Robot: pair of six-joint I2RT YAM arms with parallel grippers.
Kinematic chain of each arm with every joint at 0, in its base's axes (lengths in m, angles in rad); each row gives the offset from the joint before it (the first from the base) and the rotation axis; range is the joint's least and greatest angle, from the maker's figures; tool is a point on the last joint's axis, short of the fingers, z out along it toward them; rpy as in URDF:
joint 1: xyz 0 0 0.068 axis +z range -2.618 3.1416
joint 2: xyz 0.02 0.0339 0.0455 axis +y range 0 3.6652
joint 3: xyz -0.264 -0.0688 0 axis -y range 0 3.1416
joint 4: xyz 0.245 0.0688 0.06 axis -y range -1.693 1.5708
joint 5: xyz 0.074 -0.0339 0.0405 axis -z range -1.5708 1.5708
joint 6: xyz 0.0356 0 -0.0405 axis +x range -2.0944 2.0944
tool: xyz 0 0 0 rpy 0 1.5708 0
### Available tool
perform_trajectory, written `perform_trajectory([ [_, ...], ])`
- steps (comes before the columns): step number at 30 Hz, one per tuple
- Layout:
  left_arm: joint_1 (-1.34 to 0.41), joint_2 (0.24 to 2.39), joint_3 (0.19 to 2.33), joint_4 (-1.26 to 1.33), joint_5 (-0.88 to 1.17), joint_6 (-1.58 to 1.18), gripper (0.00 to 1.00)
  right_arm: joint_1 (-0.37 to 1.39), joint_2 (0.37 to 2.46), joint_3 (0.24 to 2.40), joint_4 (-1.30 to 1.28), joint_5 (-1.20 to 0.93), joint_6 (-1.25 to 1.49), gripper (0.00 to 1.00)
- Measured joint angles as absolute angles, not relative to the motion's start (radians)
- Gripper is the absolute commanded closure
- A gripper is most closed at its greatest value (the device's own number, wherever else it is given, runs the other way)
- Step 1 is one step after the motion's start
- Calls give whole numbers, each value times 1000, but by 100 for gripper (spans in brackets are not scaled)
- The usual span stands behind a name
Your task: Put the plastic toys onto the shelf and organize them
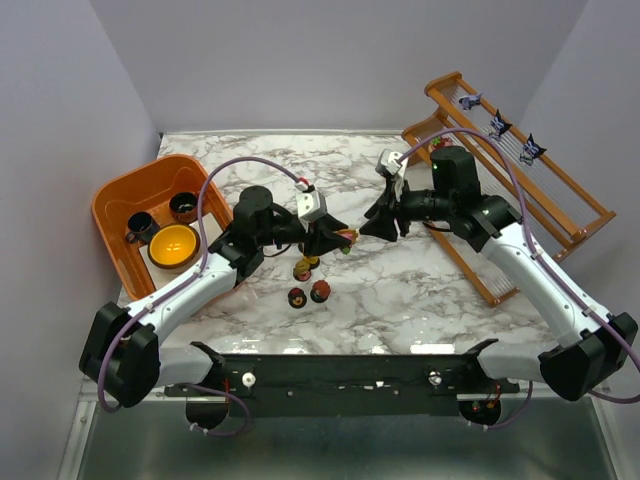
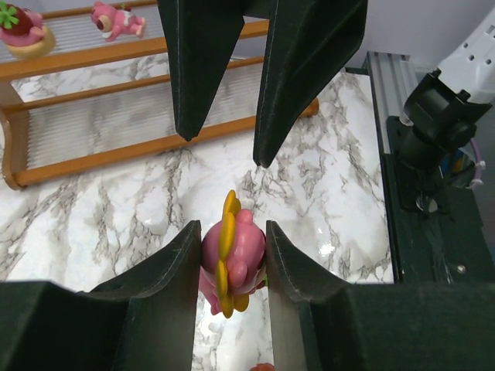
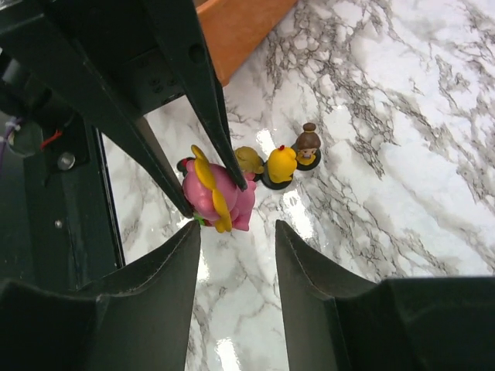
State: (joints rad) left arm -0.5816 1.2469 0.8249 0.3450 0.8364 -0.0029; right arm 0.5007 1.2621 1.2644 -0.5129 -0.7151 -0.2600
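Left fingers are clenched on a pink toy with yellow trim. They pinch it across the body and hold it off the table, mid-way between the two arms.

Right fingers are spread with nothing between them. The tips point at the toy and stop just short of it.

This reads as a hand-over. The shelf stands far right, on the right arm's side, while the loose toys lie on the table under the left arm. The left arm likely picks and the right arm shelves.

Part of the toy pokes out past the left tips, which probably leaves the right fingers something to take.

Three dark toys sit along the upper rods. The left wrist view shows another pink one on the shelf too.

Most of the toys are not yet shelved.
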Motion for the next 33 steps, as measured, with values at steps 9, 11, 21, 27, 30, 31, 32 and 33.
perform_trajectory([
  [9, -582, 1246, 829, 312, 896, -11, 100, 502, 1270, 1290, -609, -796, -349, 54],
  [11, -582, 1246, 829, 319, 902, -22, 100, 506, 1272, 1290, -609, -808, -352, 53],
  [21, -582, 1246, 828, 379, 929, -81, 100, 545, 1322, 1290, -608, -823, -361, 53],
  [27, -579, 1250, 828, 374, 933, -97, 100, 550, 1333, 1291, -610, -827, -368, 58],
  [30, -577, 1250, 827, 377, 933, -103, 100, 551, 1339, 1302, -625, -829, -373, 59],
  [31, -577, 1250, 827, 377, 933, -104, 100, 551, 1343, 1308, -631, -829, -376, 59],
  [32, -577, 1250, 827, 377, 933, -105, 100, 552, 1346, 1312, -637, -829, -379, 59],
  [33, -577, 1250, 827, 377, 933, -106, 100, 553, 1351, 1317, -644, -828, -383, 60],
])
